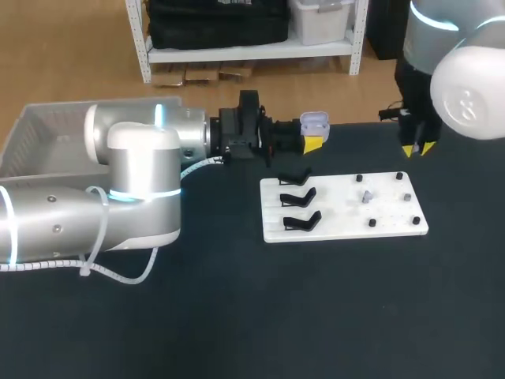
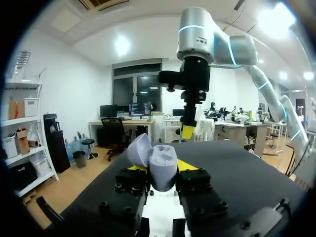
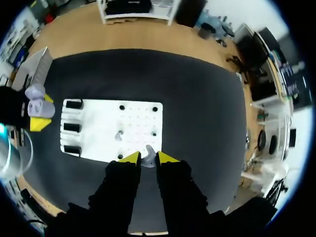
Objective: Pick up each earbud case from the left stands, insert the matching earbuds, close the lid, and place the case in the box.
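Note:
My left gripper [image 1: 312, 136] is shut on a lavender earbud case [image 1: 314, 121] with its lid open, held above the table behind the white board [image 1: 344, 225]. In the left wrist view the case [image 2: 164, 174] sits between the yellow fingers [image 2: 189, 165], its lid [image 2: 139, 149] tipped back. My right gripper [image 1: 418, 148] hangs high at the board's far right, shut on a small pale earbud [image 3: 148, 158]. A second earbud [image 1: 367, 196] lies on the board among black pegs. Three black stands [image 1: 300, 199] on the board's left are empty.
A grey box [image 1: 43, 134] stands at the table's far left, partly behind my left arm. The board [image 3: 98, 148] lies under my right gripper, with the case [image 3: 38, 106] beyond the board's stand end. Dark tabletop surrounds the board.

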Action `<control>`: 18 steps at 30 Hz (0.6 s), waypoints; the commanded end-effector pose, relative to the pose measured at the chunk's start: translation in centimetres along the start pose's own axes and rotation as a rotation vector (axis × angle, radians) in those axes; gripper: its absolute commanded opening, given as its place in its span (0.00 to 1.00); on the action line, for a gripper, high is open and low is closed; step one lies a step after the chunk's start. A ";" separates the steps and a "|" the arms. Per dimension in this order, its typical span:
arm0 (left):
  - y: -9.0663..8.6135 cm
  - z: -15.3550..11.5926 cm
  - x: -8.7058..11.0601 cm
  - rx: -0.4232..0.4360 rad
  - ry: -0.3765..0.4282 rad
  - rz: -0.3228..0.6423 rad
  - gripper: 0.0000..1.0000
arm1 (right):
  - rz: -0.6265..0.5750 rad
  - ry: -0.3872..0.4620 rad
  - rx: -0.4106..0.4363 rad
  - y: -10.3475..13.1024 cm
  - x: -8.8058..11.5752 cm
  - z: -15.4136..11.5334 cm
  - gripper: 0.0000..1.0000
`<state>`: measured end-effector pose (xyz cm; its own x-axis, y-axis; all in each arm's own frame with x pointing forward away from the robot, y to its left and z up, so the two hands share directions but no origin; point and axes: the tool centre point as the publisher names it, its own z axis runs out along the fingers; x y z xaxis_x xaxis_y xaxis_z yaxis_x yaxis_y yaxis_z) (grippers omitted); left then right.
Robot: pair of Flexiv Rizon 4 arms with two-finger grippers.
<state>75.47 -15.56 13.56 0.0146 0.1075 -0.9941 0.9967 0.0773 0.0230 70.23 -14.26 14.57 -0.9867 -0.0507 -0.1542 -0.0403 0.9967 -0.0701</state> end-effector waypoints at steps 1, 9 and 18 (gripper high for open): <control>0.0 0.0 0.2 -0.004 -0.008 0.005 0.00 | 0.324 0.040 0.061 2.2 -0.3 -0.9 0.00; 0.0 0.0 0.2 -0.004 -0.008 0.005 0.00 | 0.630 0.098 0.038 5.2 0.4 -3.0 0.00; 0.0 0.0 0.2 -0.004 -0.008 0.005 0.00 | 0.797 0.078 0.054 8.6 1.0 -6.7 0.00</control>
<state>75.49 -15.55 13.56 0.0146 0.1075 -0.9941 0.9967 0.0774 0.0230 68.13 -6.33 19.35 -0.8392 0.5344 -0.1007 0.5381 0.8428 -0.0120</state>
